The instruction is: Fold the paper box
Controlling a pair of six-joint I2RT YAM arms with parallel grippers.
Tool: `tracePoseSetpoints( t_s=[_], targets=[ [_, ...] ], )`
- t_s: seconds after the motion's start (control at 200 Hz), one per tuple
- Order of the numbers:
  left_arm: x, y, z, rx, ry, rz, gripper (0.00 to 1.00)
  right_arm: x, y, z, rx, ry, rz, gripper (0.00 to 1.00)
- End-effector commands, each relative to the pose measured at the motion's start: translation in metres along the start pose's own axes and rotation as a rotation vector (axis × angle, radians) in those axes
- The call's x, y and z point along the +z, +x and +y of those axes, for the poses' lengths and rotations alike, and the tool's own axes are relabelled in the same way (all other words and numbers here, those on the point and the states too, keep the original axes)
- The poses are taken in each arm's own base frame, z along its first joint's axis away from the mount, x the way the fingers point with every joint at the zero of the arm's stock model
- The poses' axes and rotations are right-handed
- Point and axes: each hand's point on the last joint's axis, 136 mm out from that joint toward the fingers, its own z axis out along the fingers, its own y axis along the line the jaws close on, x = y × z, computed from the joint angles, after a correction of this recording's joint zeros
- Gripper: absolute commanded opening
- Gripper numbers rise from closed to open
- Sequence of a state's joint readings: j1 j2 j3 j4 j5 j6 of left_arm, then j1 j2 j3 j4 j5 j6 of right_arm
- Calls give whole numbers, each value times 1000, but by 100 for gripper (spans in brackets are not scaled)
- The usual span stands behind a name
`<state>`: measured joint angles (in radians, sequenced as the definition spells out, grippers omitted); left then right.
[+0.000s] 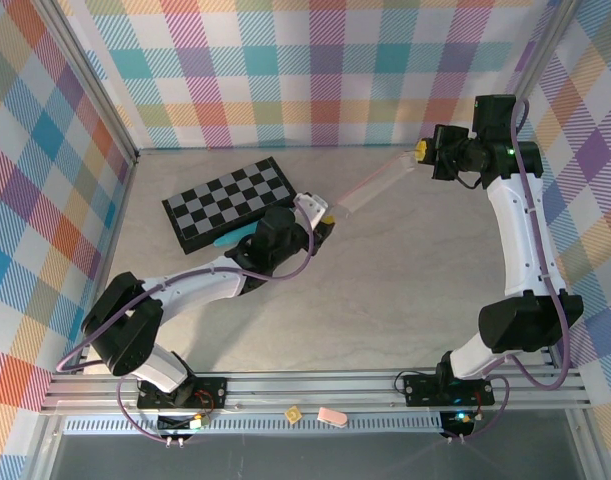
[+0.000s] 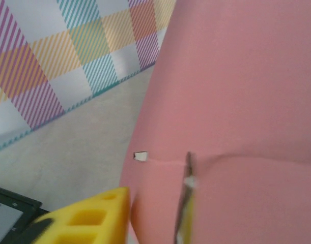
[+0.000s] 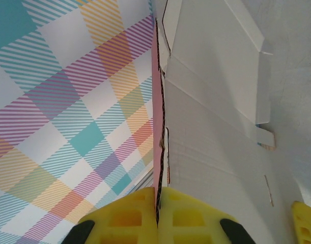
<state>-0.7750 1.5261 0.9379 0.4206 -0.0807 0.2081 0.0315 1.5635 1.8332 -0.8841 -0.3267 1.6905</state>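
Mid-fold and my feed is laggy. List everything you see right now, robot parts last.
paper box: one, pink outside, greyish inside, held above the table between the two grippers
checkered board: one, black and grey, flat on the table's far left
small bar: one, teal, at the board's near edge
small block: one, yellow, on the front rail
small piece: one, pink, on the rail beside the block
table: one, pale grey
walls: three, multicoloured plaid, around the table
left gripper: one, yellow-tipped, at the box's near end, grip unclear
right gripper: one, yellow-tipped, shut on the box's far edge
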Motion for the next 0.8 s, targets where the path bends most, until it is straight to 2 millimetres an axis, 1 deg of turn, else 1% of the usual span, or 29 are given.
tracePoseSetpoints(
  t_s=[0.0, 0.025, 0.14, 0.17, 0.19, 0.225, 0.26, 0.305, 0.335, 0.355, 0.44, 0.475, 0.485, 0.56, 0.62, 0.7, 0.76, 0.8],
  targets=[
    [1, -23, 1, -35, 0, -45, 9, -5, 1, 8, 12, -22, 13, 0],
    [1, -24, 0, -40, 4, -42, 0, -5, 1, 9, 12, -24, 14, 0],
    [-3, -32, 2, -77, 2, -47, 0, -5, 0, 13, -16, -39, 10, 1],
    [-5, -36, 3, -89, -1, -45, 0, -7, 0, 15, -36, -45, 3, 11],
    [-6, -40, 3, -98, -4, -42, 0, -8, 0, 18, -54, -49, -5, 23],
    [-8, -45, 5, -114, -6, -30, 0, -14, -2, 21, -91, -53, -28, 39],
    [-10, -50, 4, -130, 2, -13, 0, -20, -4, 25, -134, -53, -59, 52],
    [-13, -54, 2, -158, 15, 29, 0, -31, -6, 32, -195, -64, -99, 61],
    [-15, -56, 2, -183, 19, 67, 0, -37, -8, 35, -238, -66, -128, 65],
    [-16, -58, 2, -203, 25, 91, 0, -45, -8, 40, -262, -78, -149, 67],
    [-23, -51, 1, -312, 56, 236, 0, -65, -12, 48, -369, -82, -231, 72],
    [-29, -43, -1, -363, 77, 315, 0, -71, -15, 47, -399, -75, -261, 72],
    [-30, -45, -2, -380, 92, 321, 0, -73, -15, 47, -407, -74, -267, 73],
    [-43, -33, -8, -462, 148, 439, 0, -83, -19, 44, -454, -59, -308, 73],
    [-54, -25, -12, -489, 178, 505, 0, -84, -18, 39, -486, -41, -308, 73],
    [-68, -9, -13, -503, 202, 607, 0, -81, -17, 32, -517, -13, -291, 72],
    [-75, 7, -7, -469, 175, 675, 0, -78, -12, 27, -555, -3, -284, 72],
    [-77, 18, -3, -443, 156, 712, 0, -71, -6, 23, -580, 3, -266, 72]
  ],
)
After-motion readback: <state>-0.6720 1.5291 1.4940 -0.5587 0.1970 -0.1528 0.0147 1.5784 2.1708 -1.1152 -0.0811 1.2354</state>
